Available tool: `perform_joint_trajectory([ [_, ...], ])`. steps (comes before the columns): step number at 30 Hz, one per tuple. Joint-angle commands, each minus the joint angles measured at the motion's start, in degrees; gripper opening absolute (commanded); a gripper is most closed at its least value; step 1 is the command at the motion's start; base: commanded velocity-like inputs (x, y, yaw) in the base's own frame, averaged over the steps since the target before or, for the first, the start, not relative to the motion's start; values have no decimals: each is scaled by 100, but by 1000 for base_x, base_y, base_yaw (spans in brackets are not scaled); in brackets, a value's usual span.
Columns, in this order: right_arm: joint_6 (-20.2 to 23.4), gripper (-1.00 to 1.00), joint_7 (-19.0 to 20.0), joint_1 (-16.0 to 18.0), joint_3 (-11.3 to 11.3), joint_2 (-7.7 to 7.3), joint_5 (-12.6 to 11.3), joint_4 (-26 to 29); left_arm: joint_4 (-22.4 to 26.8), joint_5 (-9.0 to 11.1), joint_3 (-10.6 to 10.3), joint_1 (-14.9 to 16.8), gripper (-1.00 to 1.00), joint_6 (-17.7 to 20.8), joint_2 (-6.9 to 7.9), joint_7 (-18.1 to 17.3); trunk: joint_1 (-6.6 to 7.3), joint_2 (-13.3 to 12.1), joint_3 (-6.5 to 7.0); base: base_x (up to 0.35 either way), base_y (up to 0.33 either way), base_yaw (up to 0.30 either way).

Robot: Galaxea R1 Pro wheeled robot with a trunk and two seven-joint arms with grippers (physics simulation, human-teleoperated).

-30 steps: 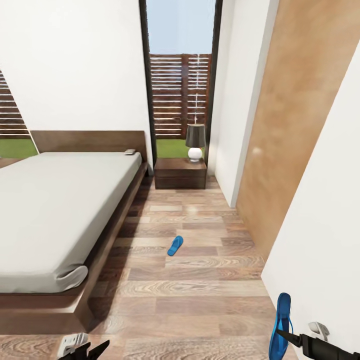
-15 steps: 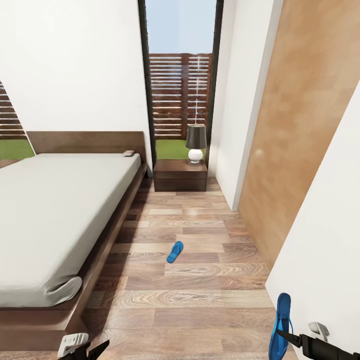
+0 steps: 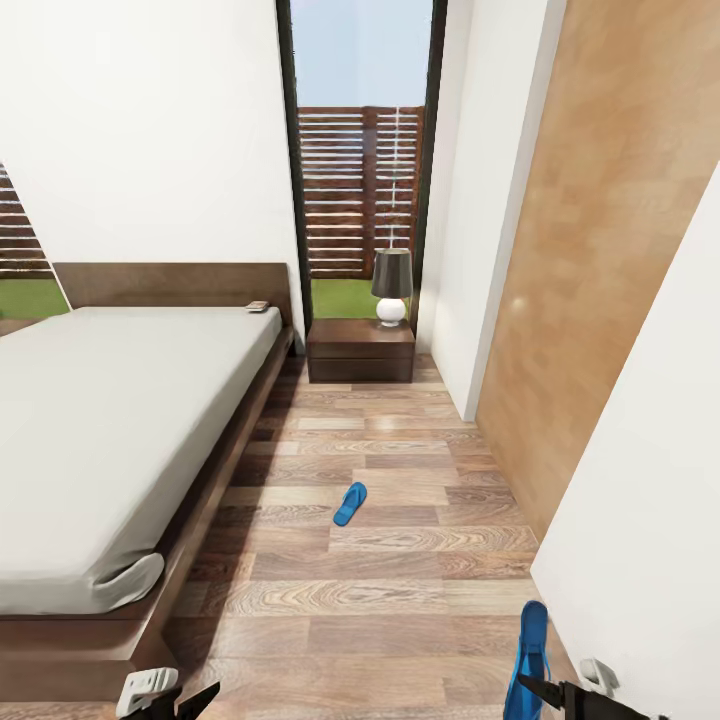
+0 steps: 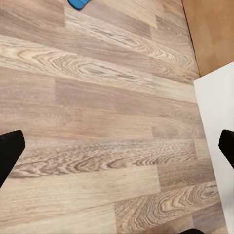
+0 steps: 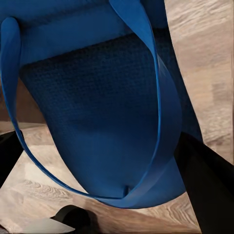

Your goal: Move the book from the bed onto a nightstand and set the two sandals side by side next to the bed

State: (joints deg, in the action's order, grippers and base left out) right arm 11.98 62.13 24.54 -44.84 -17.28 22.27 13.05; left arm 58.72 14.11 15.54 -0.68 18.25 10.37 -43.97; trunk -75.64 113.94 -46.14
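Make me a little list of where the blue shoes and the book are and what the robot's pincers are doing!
held sandal: gripped by the right pincer, hanging above the floor
other sandal: lying on the floor beside the bed
book: on the mattress near the headboard
nightstand: by the window, lamp on top
left pincer: open, holding nothing

I can't read the small object (image 3: 259, 305) by the headboard; it's too tiny to identify. The bed (image 3: 110, 420) runs off the left edge. My right end effector (image 3: 545, 690) and its sandal (image 3: 527, 660) are cut by the bottom edge, well short of the bed. The left end effector (image 3: 165, 695) barely shows there too.
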Motion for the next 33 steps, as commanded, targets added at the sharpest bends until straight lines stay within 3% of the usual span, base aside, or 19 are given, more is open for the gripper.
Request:
perform_joint_trajectory([
  [1, 60, -100, -220, 7, -71, 77, 29, -31, 7, 44, -1, -2, 100, 52, 1, -7, 0, 2, -4, 52, 0, 0],
  [3, 60, -100, -553, 7, -69, 154, 36, -72, 5, 37, -5, -2, 100, 49, 0, -7, 0, 2, -4, 139, 0, 0],
  [7, 59, -100, -743, 7, -75, 196, 39, -95, 6, 34, -7, -2, 100, 48, 0, -7, 0, 2, -4, 266, -35, 0],
  [33, 59, -100, -770, 7, -86, 199, 23, -75, 6, 30, -9, -2, 100, 47, 0, -7, 0, 2, -4, 310, -94, 0],
])
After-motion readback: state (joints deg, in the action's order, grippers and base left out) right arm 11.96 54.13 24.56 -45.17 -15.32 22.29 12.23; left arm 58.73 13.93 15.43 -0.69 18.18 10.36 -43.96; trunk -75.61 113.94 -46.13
